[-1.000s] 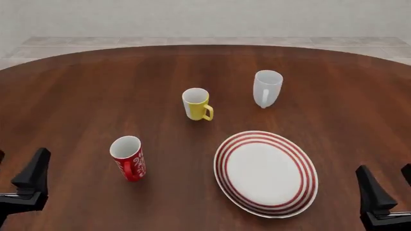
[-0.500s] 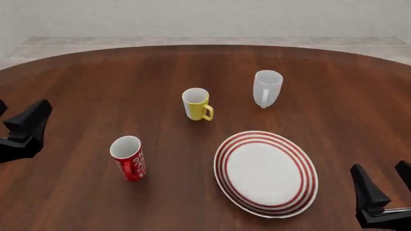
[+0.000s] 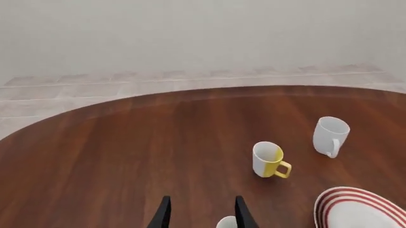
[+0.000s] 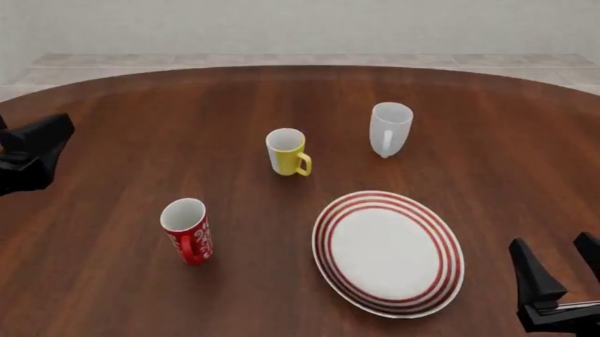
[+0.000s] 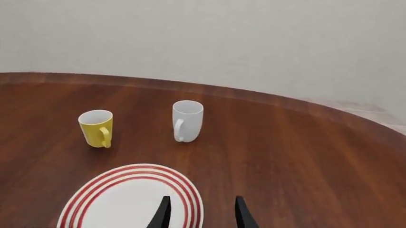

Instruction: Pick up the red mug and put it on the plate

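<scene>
Status: task barely begun, nothing grasped. Red mug (image 4: 187, 231) upright on the table (image 4: 122, 126), untouched, at roughly 9 o'clock from the plate (image 4: 387, 253) and apart from it; plate bare. Left gripper (image 4: 38, 151) at the far left edge, well apart from the mug, jaws parted, empty. Right gripper (image 4: 555, 284) at 4 o'clock of the plate, jaws parted, empty. Remaining: approach, grasp, lift, carry, set down.

Nothing readable anywhere, honestly. The red mug (image 4: 187, 230) has white markings. They're too small to make out.
</scene>
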Robot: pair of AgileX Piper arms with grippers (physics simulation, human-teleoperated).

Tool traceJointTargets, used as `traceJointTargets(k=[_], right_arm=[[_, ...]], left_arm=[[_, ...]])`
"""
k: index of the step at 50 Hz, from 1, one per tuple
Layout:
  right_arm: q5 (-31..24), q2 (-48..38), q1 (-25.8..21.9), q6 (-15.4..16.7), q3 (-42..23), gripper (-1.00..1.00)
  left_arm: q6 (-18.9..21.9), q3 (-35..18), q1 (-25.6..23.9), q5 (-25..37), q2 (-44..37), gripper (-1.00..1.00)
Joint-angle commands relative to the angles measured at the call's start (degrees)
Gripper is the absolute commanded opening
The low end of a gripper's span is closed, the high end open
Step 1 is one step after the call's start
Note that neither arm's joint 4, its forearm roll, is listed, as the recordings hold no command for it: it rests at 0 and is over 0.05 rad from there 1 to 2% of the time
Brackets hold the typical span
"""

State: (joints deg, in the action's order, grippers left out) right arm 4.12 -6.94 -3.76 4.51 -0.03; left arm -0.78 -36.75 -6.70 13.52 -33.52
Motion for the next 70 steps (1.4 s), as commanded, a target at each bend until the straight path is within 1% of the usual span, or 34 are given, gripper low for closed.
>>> traceJointTargets(k=[1,2,3,6,7,8,9,10,11,13,14,17,19,24,25,27,30,34,40,51,58,70], right_arm=[[0.22,-0.22,0.07,-0.21,0.02,1.00],[0.18,-0.17,0.07,-0.20,0.02,1.00],[0.00,0.04,0.11,-0.27,0.02,1.00],[-0.50,0.58,0.12,-0.33,0.02,1.00],[-0.55,0.66,0.14,-0.32,0.02,1.00],[-0.51,0.65,0.18,-0.36,0.02,1.00],[-0.41,0.54,0.20,-0.39,0.02,1.00],[-0.28,0.40,0.20,-0.41,0.02,1.00],[-0.18,0.29,0.20,-0.40,0.02,1.00],[-0.20,0.31,0.18,-0.39,0.02,1.00],[-0.24,0.38,0.19,-0.40,0.02,1.00],[-0.46,0.64,0.26,-0.45,0.03,1.00],[-0.59,0.82,0.29,-0.39,0.03,1.00],[-0.88,1.15,0.37,-0.37,0.02,1.00],[-0.86,1.14,0.35,-0.34,0.02,1.00],[-0.65,0.93,0.37,-0.36,0.02,1.00],[-0.64,0.95,0.38,-0.40,0.02,1.00],[-0.54,0.85,0.40,-0.44,0.02,1.00],[-0.48,0.79,0.34,-0.60,0.02,1.00],[-0.46,0.76,0.32,-0.88,0.02,1.00],[0.03,0.25,0.36,-1.03,0.03,1.00],[1.38,-1.40,0.17,-1.14,0.01,1.00]], left_arm=[[-0.33,-5.93,-4.88,5.84,-6.19,1.00],[-0.25,-7.37,-4.93,6.98,-6.75,1.00],[-1.17,-8.90,-4.81,8.39,-8.19,1.00],[-1.89,-8.72,-5.29,8.43,-10.86,1.00],[-1.56,-8.46,-5.36,8.23,-11.30,1.00],[-1.90,-8.50,-5.90,8.41,-12.60,1.00],[-3.18,-8.37,-6.14,8.42,-13.18,1.00],[-3.30,-8.46,-5.97,8.56,-13.45,1.00],[-3.05,-4.91,-6.51,5.54,-12.97,1.00],[-5.00,-3.03,-7.40,4.31,-14.87,1.00],[-5.00,-6.83,-8.20,7.39,-15.75,1.00],[-5.51,-7.41,-8.25,7.95,-16.76,1.00],[-6.76,-6.82,-8.05,7.55,-17.72,1.00],[-7.09,-5.81,-8.09,6.32,-19.66,1.00],[-6.46,-5.67,-7.89,6.11,-20.02,1.00],[-7.65,-5.20,-8.17,5.85,-21.09,1.00],[-8.33,-3.72,-6.85,5.15,-21.38,1.00],[-8.89,-2.60,-6.26,4.71,-21.98,1.00],[-9.08,-0.33,-4.46,3.19,-23.05,1.00],[-10.25,1.80,-5.44,0.33,-26.14,1.00],[-10.96,2.61,-6.88,-1.52,-28.34,1.00],[-12.50,4.63,-8.59,-2.82,-28.75,1.00]])
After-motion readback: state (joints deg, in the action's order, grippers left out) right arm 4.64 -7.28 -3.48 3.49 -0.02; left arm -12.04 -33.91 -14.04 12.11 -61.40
